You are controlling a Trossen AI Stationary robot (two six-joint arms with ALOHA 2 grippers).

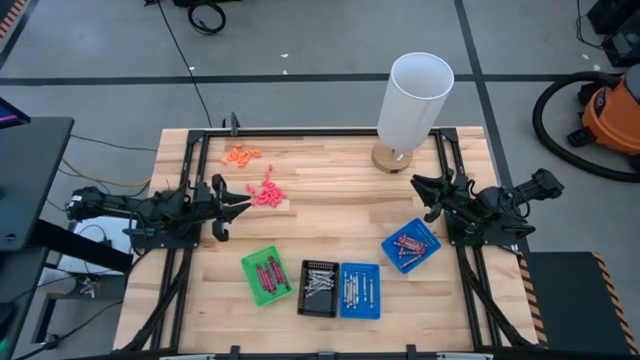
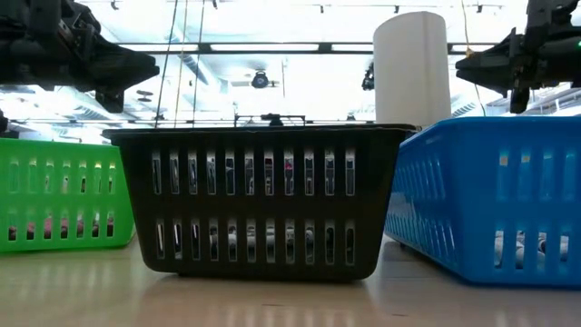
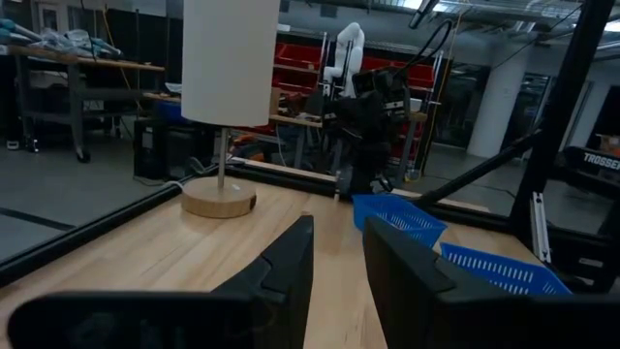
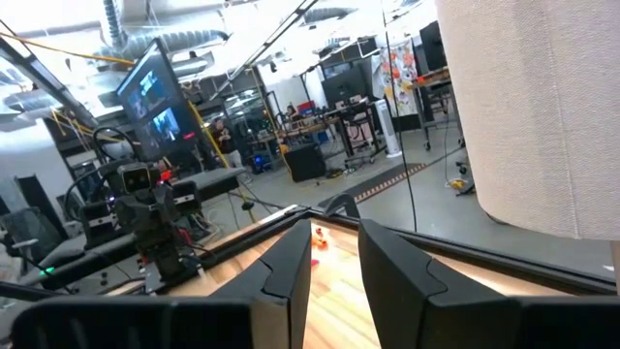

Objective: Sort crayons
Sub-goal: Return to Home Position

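crayons (image 1: 268,272): lying in green basket (image 1: 246,268), black basket (image 1: 301,290), blue baskets (image 1: 342,290) | handling: likely light, stiff, waxy, brittle; pinch mid-length | left pincer (image 3: 339,225), right pincer (image 4: 334,228): released, narrow gap, empty, above tabletop (image 1: 330,190) edges

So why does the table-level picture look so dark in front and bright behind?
Low view: bright ceiling strip lights behind backlight the black slotted plastic basket, so its near wall is dim. High view: even overhead light, no harsh shadows on the pale wooden table.
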